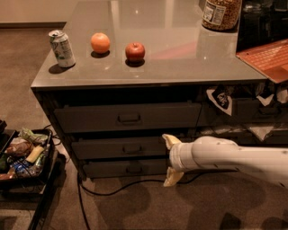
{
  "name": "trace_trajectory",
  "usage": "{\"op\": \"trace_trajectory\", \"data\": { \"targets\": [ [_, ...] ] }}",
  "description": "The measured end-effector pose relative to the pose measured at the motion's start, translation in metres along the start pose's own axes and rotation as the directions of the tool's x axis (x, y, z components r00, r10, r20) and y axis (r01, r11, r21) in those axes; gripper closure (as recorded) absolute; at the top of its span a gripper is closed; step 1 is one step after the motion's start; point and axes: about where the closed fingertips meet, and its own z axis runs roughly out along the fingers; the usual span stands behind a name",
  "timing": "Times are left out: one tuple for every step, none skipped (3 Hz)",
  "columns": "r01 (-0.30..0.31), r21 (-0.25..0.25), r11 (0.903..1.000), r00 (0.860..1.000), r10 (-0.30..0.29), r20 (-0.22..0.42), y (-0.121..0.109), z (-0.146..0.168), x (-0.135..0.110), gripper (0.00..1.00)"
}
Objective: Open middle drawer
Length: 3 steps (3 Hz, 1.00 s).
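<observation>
At the wide stack, middle drawer [112, 148]: you will find it between the taller top drawer [90, 117] and the bottom drawer [108, 169]. Its low front sits level with theirs, so it looks fully shut.
Handle [132, 149]: small dark pull at the centre of the front. Nothing is touching it.
Gripper [171, 159]: it hangs in front of the drawer's end, beside the handle and apart from it. Its two pale fingers are spread, one above the other, with nothing between them.
Arm [234, 157]: white, and it reaches in low from the side of the narrower drawers [256, 110].
Progress: by my reading nothing of the opening is done. You are only on the approach.
Left to do: bring the spread fingers across to the pull, close on it, then draw straight out.
Counter [180, 54]: it carries a can [61, 48], an orange [100, 43], an apple [135, 51] and a jar [220, 13], all well away from your work.
Floor: a dark cable [117, 188] runs below the stack, and a bin of packets [27, 155] stands beside it.
</observation>
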Motion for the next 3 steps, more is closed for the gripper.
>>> {"op": "trace_trajectory", "data": {
  "targets": [
    [-0.025, -0.051, 0.9984, 1.0, 0.025, -0.007, 0.004, 0.032, 0.018, 0.0],
    [-0.079, -0.054, 0.9954, 0.996, 0.082, 0.042, 0.004, 0.059, 0.032, 0.0],
    [-0.079, -0.054, 0.9954, 0.996, 0.082, 0.042, 0.004, 0.06, 0.032, 0.0]
  ]
}}
